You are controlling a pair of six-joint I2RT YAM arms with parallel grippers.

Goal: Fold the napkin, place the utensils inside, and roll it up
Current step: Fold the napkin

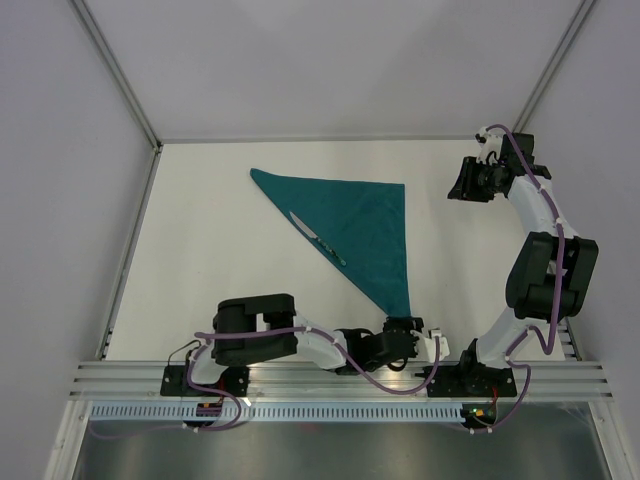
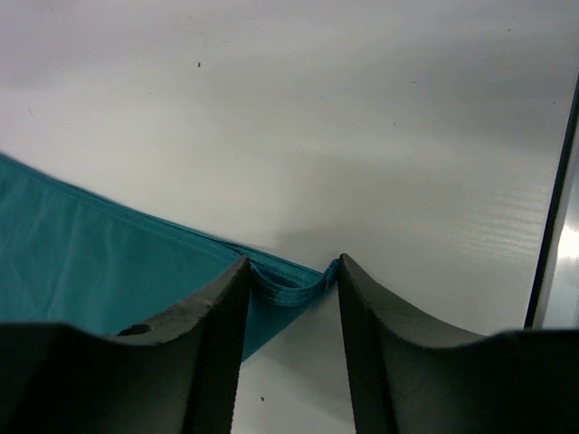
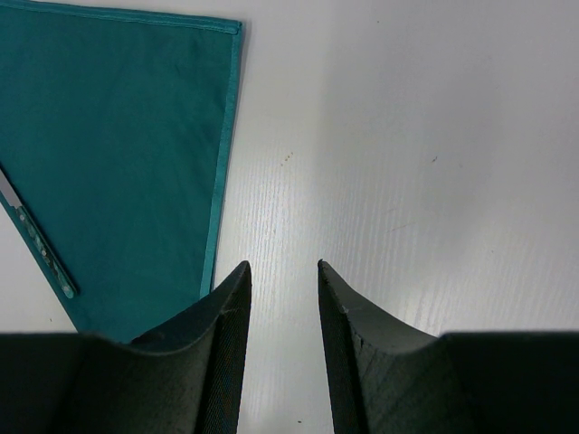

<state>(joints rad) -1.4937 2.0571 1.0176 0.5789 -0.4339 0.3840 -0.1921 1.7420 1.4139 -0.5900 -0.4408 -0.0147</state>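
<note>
The left gripper [image 2: 292, 264] has its two fingers apart, not clenched, and the near corner of the napkin [image 2: 109, 271] sits just between them. The hem bends there in a small curve and seems to touch both inner faces. I judge that the corner is framed but not yet pinched.

The right gripper [image 3: 282, 267] is also released, with nothing between its fingers. It is above bare table [image 1: 220, 290], just beside the right edge of the cloth and near its far right corner, not touching it.

The napkin lies as a triangle. One short edge runs along the far side, the other comes down the right side toward the left arm, and the long edge goes diagonally from the far left corner to the near corner. The utensil [image 1: 318, 238] lies on the cloth along this long edge, about at its middle, with its long axis parallel to it. From the left fingers it lies away and to the left, well apart. The left arm is clearly the nearer one to this corner, so I think the next move belongs to it: to close on the corner and bring it over the utensil
</note>
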